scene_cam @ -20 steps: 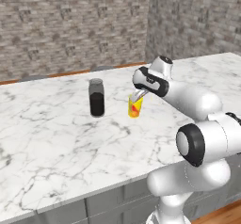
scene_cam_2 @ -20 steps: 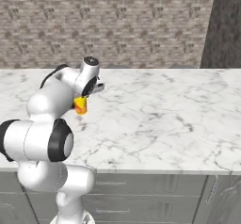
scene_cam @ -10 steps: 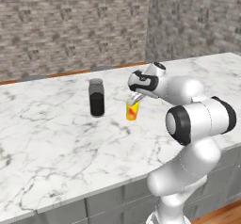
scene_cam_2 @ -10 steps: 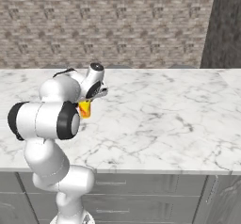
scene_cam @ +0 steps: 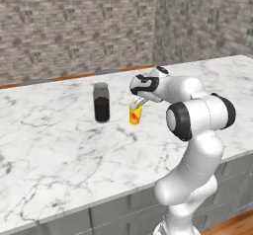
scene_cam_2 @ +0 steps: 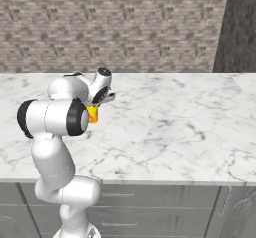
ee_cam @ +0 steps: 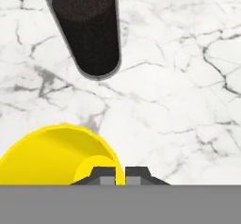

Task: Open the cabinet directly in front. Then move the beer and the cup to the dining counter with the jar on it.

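My gripper (scene_cam: 137, 100) is shut on the rim of the yellow cup (scene_cam: 135, 114), which has a red-orange mark on its side. It holds the cup upright, low over the white marble dining counter (scene_cam: 59, 150); I cannot tell whether the cup touches the top. The black jar (scene_cam: 101, 102) with a grey top stands just left of the cup, a small gap apart. In the hand view, the cup (ee_cam: 56, 157) lies at the bottom left with its rim between the two fingertips of the gripper (ee_cam: 120, 173), and the jar (ee_cam: 89, 25) is above it. From the right, the cup (scene_cam_2: 93, 113) peeks out beside my arm. The beer and the cabinet are out of view.
A stone-brick wall (scene_cam: 74, 26) runs behind the counter. A dark tall panel (scene_cam_2: 240, 27) stands at the far right. Grey drawers (scene_cam_2: 150, 217) sit under the counter's front edge. Bare marble (scene_cam_2: 175, 127) stretches right of the cup.
My arm has folded, its elbow rising. The cup has shifted a little left, closer to the jar, and slightly lower. The jar has not moved.
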Robot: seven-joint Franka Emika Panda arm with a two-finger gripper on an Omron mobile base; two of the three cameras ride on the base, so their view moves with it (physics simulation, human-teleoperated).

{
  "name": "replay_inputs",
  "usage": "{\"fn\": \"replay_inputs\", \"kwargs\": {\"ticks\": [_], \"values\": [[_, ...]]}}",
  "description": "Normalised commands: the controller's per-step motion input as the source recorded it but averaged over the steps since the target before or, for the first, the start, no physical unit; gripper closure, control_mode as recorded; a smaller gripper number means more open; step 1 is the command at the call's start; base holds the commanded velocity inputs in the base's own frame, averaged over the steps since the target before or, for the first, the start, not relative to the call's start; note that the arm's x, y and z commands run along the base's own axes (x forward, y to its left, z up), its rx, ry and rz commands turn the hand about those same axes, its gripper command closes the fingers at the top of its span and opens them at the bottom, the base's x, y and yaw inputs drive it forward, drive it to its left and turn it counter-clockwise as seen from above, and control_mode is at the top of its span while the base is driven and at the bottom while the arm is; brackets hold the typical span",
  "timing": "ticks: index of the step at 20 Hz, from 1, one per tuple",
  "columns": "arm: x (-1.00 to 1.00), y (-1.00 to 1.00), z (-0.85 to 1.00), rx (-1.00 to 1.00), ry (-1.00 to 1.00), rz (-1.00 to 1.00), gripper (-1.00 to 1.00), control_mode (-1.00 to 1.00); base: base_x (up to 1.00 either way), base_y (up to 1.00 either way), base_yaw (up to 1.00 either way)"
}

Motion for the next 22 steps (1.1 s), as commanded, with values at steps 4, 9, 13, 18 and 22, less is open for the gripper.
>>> {"fn": "replay_inputs", "kwargs": {"ticks": [4,9,13,18,22], "values": [[0.32,0.07,-0.14,0.00,0.00,0.00,1.00,-1.00,0.00,0.00,0.00],[0.25,0.10,-0.15,0.00,-0.01,0.00,1.00,-1.00,0.00,0.00,0.00],[0.20,0.08,-0.14,0.00,-0.02,0.00,1.00,-1.00,0.00,0.00,0.00],[0.02,0.00,-0.05,0.00,-0.03,0.00,-1.00,-1.00,0.00,0.00,0.00],[0.00,0.00,0.00,0.00,0.00,0.00,-1.00,-1.00,0.00,0.00,0.00]]}}
